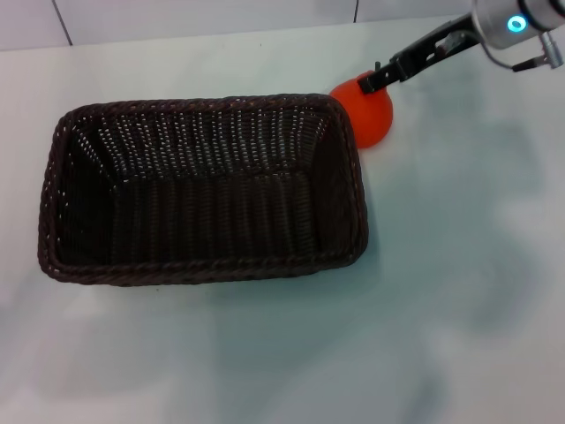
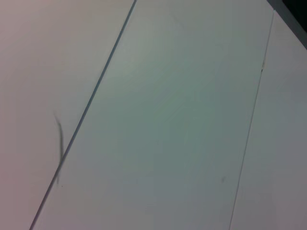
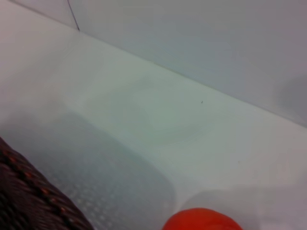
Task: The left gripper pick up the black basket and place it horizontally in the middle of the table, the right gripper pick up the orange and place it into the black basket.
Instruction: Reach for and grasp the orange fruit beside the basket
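Observation:
The black basket (image 1: 203, 190) lies lengthwise across the middle-left of the table (image 1: 459, 291), open side up and empty. The orange (image 1: 366, 113) sits just outside the basket's far right corner, touching or almost touching the rim. My right gripper (image 1: 378, 78) reaches in from the upper right, its tip at the top of the orange. In the right wrist view the orange (image 3: 201, 220) shows at the edge, with a corner of the basket (image 3: 29, 203) beside it. The left gripper is out of view.
A pale wall with panel seams (image 1: 62, 22) runs behind the table's far edge. The left wrist view shows only plain pale panels with seams (image 2: 86, 112).

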Robot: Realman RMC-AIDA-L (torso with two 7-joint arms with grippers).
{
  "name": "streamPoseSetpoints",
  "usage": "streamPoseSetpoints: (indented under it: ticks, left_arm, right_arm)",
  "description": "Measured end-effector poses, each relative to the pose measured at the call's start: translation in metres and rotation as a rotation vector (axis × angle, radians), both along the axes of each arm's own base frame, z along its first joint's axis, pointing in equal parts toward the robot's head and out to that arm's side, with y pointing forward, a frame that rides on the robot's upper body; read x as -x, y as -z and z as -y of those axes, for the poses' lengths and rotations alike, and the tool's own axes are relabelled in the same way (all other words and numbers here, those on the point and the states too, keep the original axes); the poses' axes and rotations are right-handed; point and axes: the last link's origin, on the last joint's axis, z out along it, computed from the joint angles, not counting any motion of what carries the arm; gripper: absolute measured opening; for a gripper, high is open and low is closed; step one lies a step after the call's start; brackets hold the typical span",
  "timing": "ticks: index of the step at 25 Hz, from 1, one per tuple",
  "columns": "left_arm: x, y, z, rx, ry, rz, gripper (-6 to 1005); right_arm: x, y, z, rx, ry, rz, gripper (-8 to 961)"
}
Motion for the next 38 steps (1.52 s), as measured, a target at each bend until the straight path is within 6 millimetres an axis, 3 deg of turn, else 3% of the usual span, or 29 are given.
streamPoseSetpoints:
  ticks: [11, 22, 27, 38]
  left_arm:
    - [-0.001, 0.001, -0.001, 0.011, 0.006, 0.016, 891]
    - [-0.003, 0.002, -0.004, 0.016, 0.008, 0.022, 892]
    - [-0.004, 0.004, -0.006, 0.02, 0.007, 0.031, 892]
    - [-0.004, 0.005, -0.005, 0.018, 0.01, 0.044, 889]
  right_arm:
    - [-0.006, 0.025, -0.002, -0.025, -0.019, 0.051, 769]
    - [-0.007, 0.035, 0.002, -0.016, -0.067, 0.063, 314]
    - [-0.006, 0.034, 0.0, -0.03, -0.072, 0.061, 216]
    - [-0.01, 0.02, -0.004, -0.13, -0.02, -0.109, 149]
